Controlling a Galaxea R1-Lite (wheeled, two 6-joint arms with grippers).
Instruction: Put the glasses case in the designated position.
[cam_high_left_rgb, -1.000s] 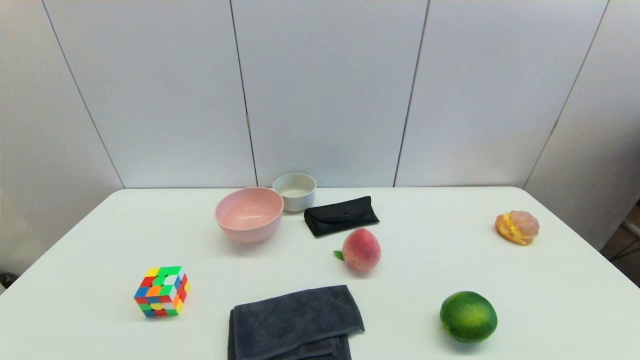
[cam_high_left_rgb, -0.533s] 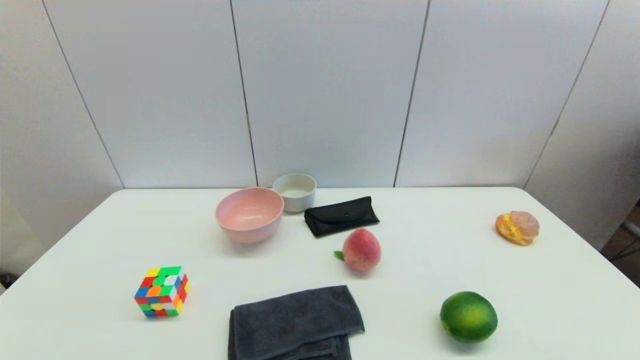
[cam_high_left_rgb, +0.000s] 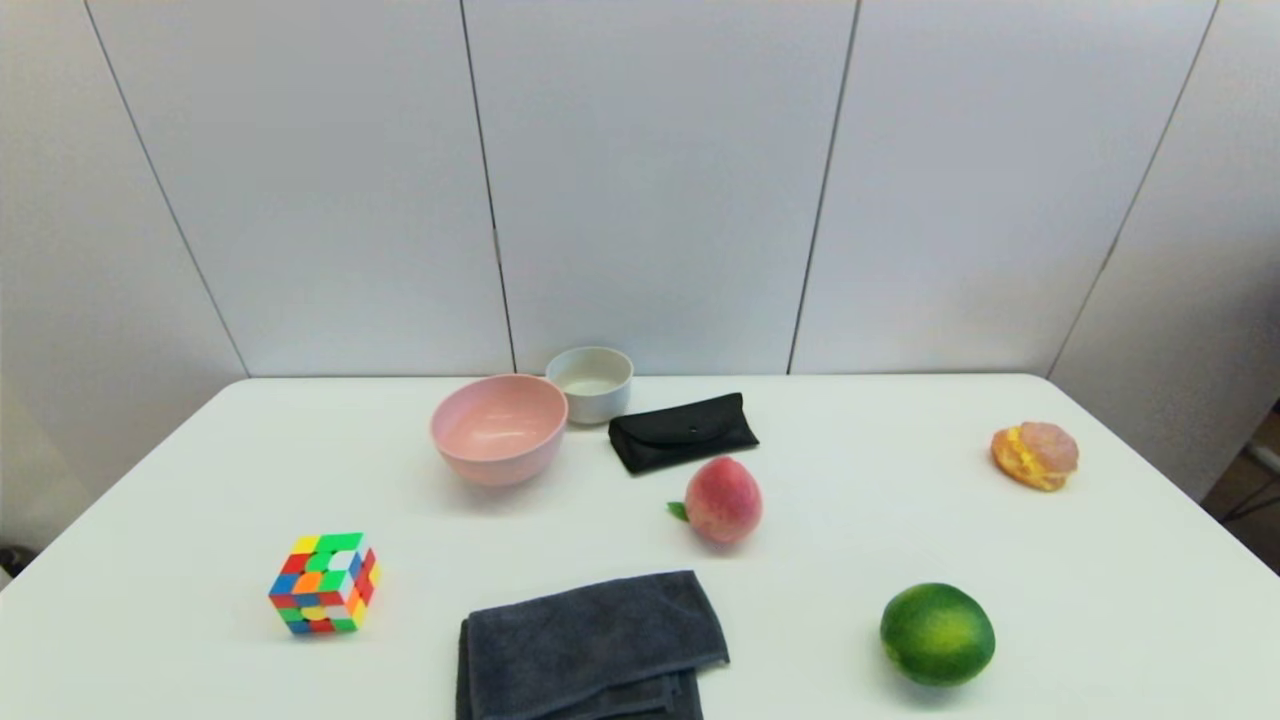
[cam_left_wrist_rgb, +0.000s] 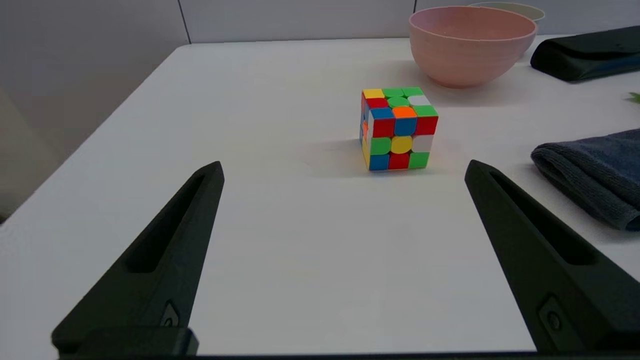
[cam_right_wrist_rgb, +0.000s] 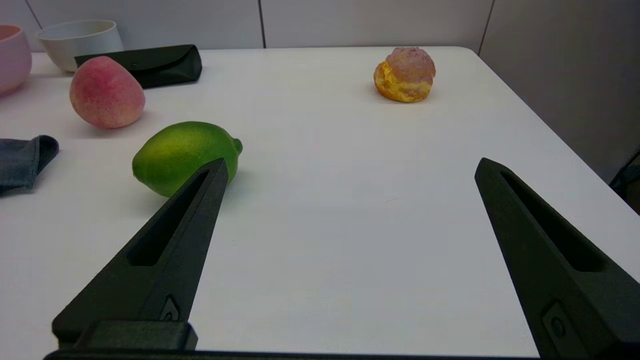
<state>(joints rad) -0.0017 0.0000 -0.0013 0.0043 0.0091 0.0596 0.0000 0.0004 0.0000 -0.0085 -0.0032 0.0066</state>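
My right pincer (cam_right_wrist_rgb: 350, 167) and left pincer (cam_left_wrist_rgb: 342, 165) both gape wide, low over the bench (cam_high_left_rgb: 880, 520); the glasses case (cam_high_left_rgb: 683, 432), between white bowl (cam_high_left_rgb: 590, 383) and peach (cam_high_left_rgb: 723, 500), looks light, soft, best pinched across its middle.

From my head camera neither arm shows. The towel (cam_high_left_rgb: 590, 645) runs off the near edge. Left wrist camera — glasses case (cam_left_wrist_rgb: 587, 54) and towel both clipped at the frame edge. Right wrist camera — pink bowl (cam_right_wrist_rgb: 12, 57) mostly cut off.
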